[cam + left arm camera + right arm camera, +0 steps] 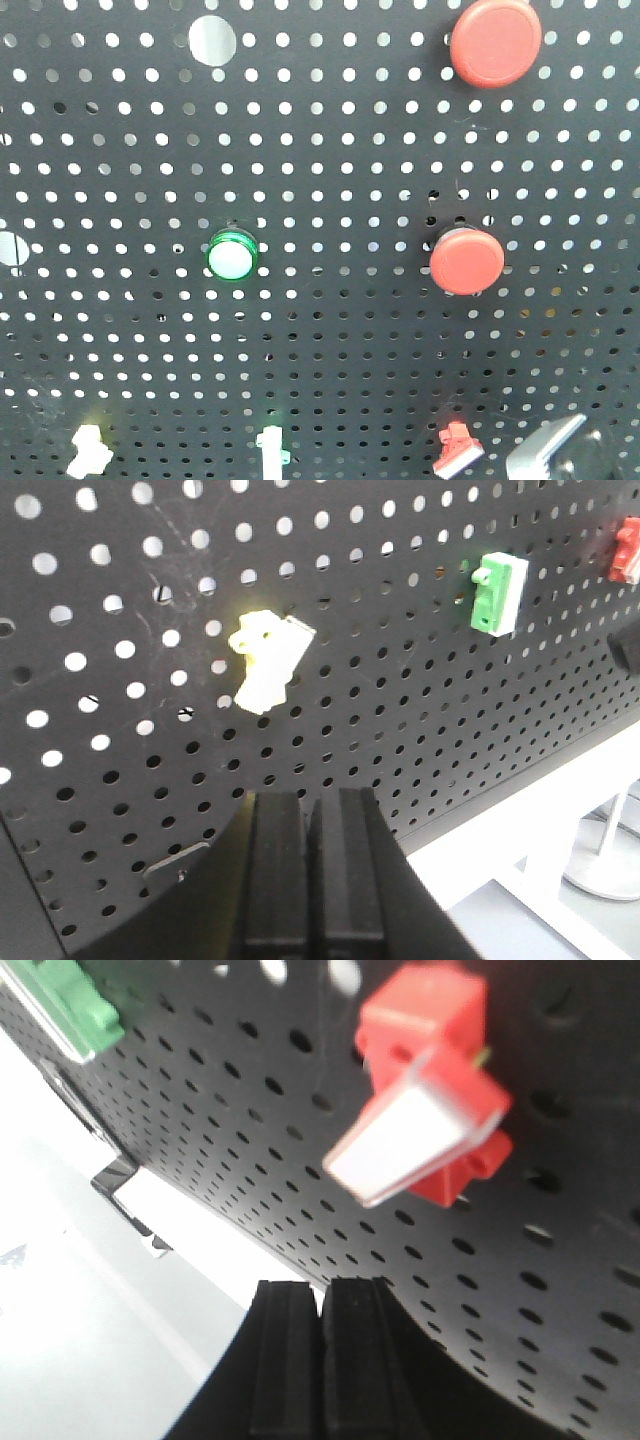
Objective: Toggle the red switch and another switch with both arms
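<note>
— Facing you is the black perforated metal panel (pixel 330 150), and most of what it carries is decoy. There is one large round red push button (pixel 495 42) high on the right, a second red push button (pixel 466 261) below it, and a round green-rimmed button with a white face (pixel 233 257) left of centre. Leave all three alone.

— Your claws come next. The left claw (pixel 312 870) has its black fingers pressed together with only a thin seam between them, and it pinches nothing. Your right claw (pixel 322 1360) looks the same. The front view shows only a grey angular metal tip (pixel 545 455) at the bottom right, near the red lever. I take it to be your right arm.

— Now the small parts, all on the bottom row. The white-and-green toggle (pixel 497 593) in the middle is not yours. To its right is the tiny red switch with the white end piece (pixel 425 1100), which sits above your right claw and apart from it. To its left is the tiny pale yellow-white toggle lever (pixel 268 660), above your left claw with a clear gap between them.

— As for progress, you seem to have both flips done, and no claw touches a lever. I cannot tell from the levers' tilt which position counts as switched. You look withdrawn, each claw clear of its lever, so both toggles are probably done.
</note>
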`<state>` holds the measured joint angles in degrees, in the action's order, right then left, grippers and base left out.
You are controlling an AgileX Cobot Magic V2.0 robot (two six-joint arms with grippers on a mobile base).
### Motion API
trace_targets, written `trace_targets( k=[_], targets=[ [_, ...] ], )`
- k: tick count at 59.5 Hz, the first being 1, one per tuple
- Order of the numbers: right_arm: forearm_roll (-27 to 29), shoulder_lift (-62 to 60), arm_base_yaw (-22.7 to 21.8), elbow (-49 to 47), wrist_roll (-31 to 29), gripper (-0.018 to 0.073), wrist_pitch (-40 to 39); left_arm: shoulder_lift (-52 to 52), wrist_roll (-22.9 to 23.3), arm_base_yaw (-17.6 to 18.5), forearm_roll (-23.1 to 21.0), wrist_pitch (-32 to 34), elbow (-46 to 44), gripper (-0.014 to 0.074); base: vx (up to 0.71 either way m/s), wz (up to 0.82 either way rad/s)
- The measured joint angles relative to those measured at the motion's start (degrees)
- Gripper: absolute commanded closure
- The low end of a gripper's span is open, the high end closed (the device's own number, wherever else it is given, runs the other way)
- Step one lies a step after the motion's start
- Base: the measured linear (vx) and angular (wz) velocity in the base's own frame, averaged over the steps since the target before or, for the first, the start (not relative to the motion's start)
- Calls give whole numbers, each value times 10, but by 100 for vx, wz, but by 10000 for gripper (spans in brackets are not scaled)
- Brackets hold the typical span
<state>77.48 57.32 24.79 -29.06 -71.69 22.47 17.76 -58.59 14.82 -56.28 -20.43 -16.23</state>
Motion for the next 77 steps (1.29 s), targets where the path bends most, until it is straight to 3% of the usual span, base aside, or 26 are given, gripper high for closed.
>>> trace_targets(
  k=[17, 29, 40, 77],
  targets=[
    [-22, -148, 0, 13, 0, 566, -104, 0, 0, 0, 0, 0, 0, 594, 0, 0],
    [-32, -301, 0, 92, -3, 566, -192, 0, 0, 0, 0, 0, 0, 594, 0, 0],
    [-32, -389, 0, 150, -29, 566, -215, 0, 0, 0, 0, -13, 0, 594, 0, 0],
    [-27, -415, 0, 169, -38, 566, -216, 0, 0, 0, 2, -30, 0, 594, 0, 0]
  ],
)
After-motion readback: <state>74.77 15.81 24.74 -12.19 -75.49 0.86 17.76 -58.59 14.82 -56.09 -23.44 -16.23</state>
